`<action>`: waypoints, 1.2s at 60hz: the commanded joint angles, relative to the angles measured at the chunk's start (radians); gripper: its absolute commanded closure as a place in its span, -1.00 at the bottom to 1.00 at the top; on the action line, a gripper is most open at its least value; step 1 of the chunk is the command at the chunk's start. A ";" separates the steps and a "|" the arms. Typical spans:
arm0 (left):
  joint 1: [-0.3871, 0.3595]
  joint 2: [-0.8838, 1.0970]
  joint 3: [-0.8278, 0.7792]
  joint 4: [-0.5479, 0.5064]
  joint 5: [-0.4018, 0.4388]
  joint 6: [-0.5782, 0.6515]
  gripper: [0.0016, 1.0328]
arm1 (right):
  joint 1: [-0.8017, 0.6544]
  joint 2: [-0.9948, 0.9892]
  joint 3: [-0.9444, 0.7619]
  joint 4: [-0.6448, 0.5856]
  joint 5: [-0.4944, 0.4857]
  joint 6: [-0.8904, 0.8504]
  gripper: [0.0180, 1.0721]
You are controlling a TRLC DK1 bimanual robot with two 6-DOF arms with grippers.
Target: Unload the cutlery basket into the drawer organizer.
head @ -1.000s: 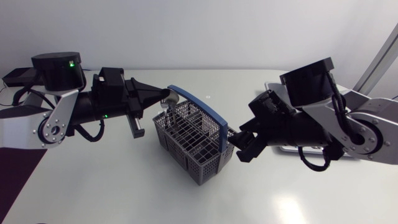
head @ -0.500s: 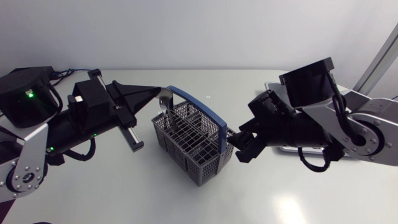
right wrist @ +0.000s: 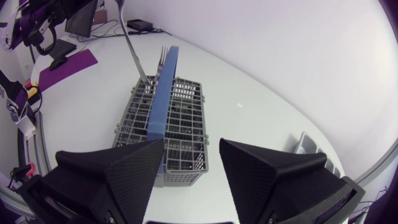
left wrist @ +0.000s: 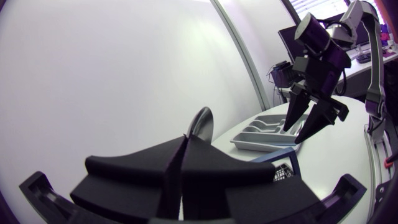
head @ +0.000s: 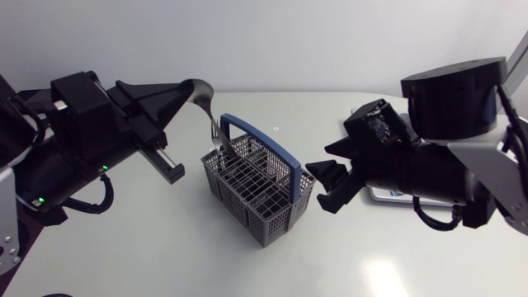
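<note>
At upper left of the head view, the left gripper (head: 191,89) pinches a spoon (head: 206,107) above the cutlery basket (head: 264,206). A fork (right wrist: 163,60) waits inside. The right gripper (head: 323,183) gapes empty, and the drawer organizer (left wrist: 261,132) looks unfilled.

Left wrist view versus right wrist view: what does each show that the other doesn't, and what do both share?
Only the left wrist view shows the bowl of the silver metal spoon ahead of the left hand shut on it, the open right hand from outside, and the compartments of the grey plastic drawer organizer. Only the right wrist view shows the grid inside the grey mesh cutlery basket and fork tines standing beside its handle. Both show the basket's blue handle, the spoon and at least a corner of the organizer.
</note>
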 commanded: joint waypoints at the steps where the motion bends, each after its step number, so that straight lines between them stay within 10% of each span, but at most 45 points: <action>1: -0.051 -0.007 0.085 -0.016 -0.046 -0.069 0.77 | 0.043 -0.035 0.005 0.032 0.043 -0.025 -0.26; 33: -0.236 0.231 0.381 -0.103 -0.300 -0.365 0.71 | 0.159 -0.124 -0.101 0.337 0.209 -0.138 -0.24; 72: -0.310 0.331 0.454 -0.145 -0.322 -0.427 0.71 | 0.211 0.093 0.013 0.558 0.338 -0.232 -0.04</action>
